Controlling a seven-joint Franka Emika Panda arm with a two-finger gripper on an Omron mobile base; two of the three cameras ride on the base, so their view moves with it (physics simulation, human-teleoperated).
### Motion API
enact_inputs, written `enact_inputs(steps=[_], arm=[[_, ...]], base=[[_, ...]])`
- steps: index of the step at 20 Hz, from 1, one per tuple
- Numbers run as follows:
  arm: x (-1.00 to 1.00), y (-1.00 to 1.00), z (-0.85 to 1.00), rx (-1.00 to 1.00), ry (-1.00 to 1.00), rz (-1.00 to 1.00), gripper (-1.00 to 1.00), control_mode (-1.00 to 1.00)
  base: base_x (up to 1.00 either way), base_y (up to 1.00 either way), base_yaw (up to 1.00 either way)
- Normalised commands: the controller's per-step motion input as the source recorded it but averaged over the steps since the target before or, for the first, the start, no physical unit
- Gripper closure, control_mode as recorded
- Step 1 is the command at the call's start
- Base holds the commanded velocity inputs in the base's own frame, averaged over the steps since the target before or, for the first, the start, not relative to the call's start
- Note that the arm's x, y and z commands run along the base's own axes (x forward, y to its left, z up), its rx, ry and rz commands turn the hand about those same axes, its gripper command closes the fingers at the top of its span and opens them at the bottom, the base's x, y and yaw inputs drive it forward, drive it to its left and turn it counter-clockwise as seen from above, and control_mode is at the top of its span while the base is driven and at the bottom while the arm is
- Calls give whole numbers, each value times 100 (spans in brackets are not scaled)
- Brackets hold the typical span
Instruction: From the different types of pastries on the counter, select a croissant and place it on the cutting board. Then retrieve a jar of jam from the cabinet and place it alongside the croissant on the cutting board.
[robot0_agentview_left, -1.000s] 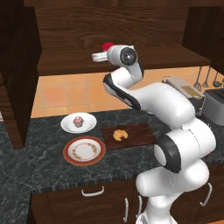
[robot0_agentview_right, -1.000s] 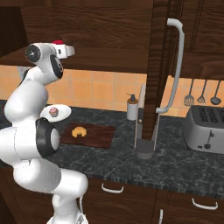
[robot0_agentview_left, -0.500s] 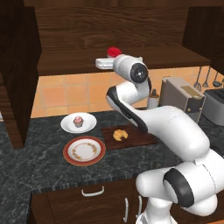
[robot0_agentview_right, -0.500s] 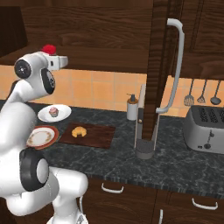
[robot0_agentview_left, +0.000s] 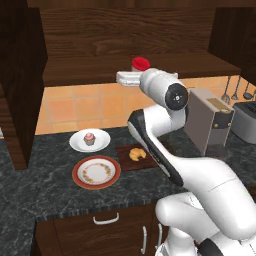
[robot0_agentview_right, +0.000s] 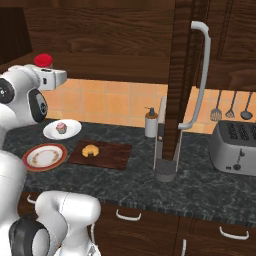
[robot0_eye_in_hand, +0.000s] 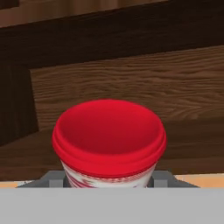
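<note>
My gripper (robot0_agentview_left: 138, 70) (robot0_agentview_right: 44, 68) is up at the level of the cabinet shelf (robot0_agentview_left: 90, 70), shut on the jar of jam (robot0_agentview_left: 140, 63) (robot0_agentview_right: 43, 60). In the hand view the red lid and red-and-white body of the jar (robot0_eye_in_hand: 109, 135) sit between my grey fingertips (robot0_eye_in_hand: 51, 178). Below, the golden-brown croissant (robot0_agentview_left: 136, 154) (robot0_agentview_right: 90, 150) lies on the dark reddish cutting board (robot0_agentview_left: 125, 164) (robot0_agentview_right: 112, 155) on the marbled counter (robot0_agentview_left: 50, 195). The pink-frosted cupcake (robot0_agentview_left: 89, 137) (robot0_agentview_right: 61, 127) stands on a white plate behind the board.
An orange-rimmed plate (robot0_agentview_left: 96, 172) (robot0_agentview_right: 45, 156) lies left of the board. A soap dispenser (robot0_agentview_right: 151, 122), an open cabinet door with a long white handle (robot0_agentview_right: 197, 75), a toaster (robot0_agentview_right: 235, 147) and hanging utensils (robot0_agentview_right: 231, 106) are to the right.
The gripper has drawn back out of the cabinet toward the base and sunk a little, with the jar in it. Croissant, board and plates have not moved.
</note>
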Motion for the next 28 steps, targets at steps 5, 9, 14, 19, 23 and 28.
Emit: enact_inputs(steps=[5, 9, 14, 19, 23, 28], arm=[[-99, -25, 1, 9, 5, -7, 100, -100], [-56, -33, 0, 17, 17, -7, 100, -100], [-22, -24, 0, 16, 27, -6, 100, -100], [-27, -27, 2, 16, 23, -6, 100, -100], [-64, -23, 2, 12, 8, -3, 100, -100], [-53, -1, 0, -3, -1, 0, 100, -100]], base=[[0, 0, 0], [0, 0, 0], [0, 0, 0], [0, 0, 0], [0, 0, 0], [0, 0, 0]])
